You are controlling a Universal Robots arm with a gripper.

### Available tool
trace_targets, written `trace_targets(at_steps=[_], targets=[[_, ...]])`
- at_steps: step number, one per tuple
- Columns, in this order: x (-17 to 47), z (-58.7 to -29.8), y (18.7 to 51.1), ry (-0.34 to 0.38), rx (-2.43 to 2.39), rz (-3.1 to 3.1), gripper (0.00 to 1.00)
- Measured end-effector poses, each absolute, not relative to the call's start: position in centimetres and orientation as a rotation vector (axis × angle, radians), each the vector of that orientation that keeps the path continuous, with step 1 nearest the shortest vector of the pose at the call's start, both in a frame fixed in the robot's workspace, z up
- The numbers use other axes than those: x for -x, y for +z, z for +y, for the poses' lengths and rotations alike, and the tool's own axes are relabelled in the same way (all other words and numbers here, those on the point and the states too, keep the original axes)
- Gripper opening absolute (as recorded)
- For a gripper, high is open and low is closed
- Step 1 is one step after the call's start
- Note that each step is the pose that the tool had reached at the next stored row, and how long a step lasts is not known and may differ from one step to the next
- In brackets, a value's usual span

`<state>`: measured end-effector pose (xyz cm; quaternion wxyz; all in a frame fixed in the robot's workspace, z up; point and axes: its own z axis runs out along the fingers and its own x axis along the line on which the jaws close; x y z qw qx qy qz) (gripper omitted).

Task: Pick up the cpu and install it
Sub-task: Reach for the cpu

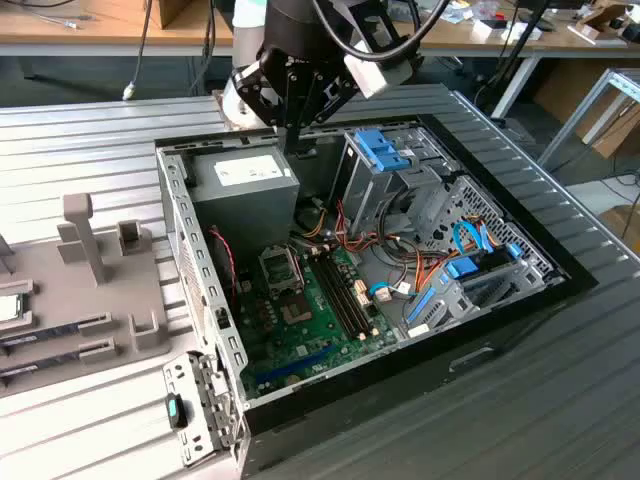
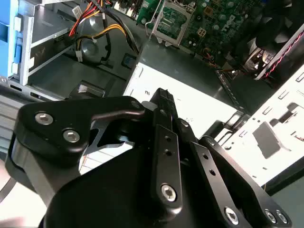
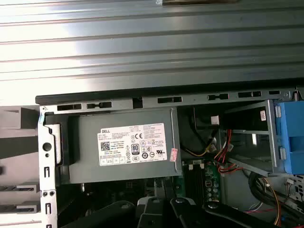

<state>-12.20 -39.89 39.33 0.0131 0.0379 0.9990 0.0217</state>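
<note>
Overall, the ribbed metal table filled most of the exterior view, with the open computer case lying across its centre and right. A grey tray sat at the frame's left, just beside the case's perforated side wall, with a narrow strip of bare table between them. The grey power supply took the case's upper-left corner, close against the rear rim, and a blue drive bracket stood to its right. The gripper hung at upper centre over the power supply's far edge; in the second wrist view its fingers met in a narrow point with nothing seen between them. Lower in the case, the square socket lay between the side wall and the long memory slots, hemmed by a red cable. The cpu lay flat on the tray at the far left edge, well apart from the gripper. It was a pale silvery square with a thin green rim, cut off by the frame.
</note>
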Motion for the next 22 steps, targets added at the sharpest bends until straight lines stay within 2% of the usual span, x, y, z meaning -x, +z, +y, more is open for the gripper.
trace_targets(at_steps=[22], targets=[[14.0,-39.9,39.3,0.068,-0.118,3.112,0.11]])
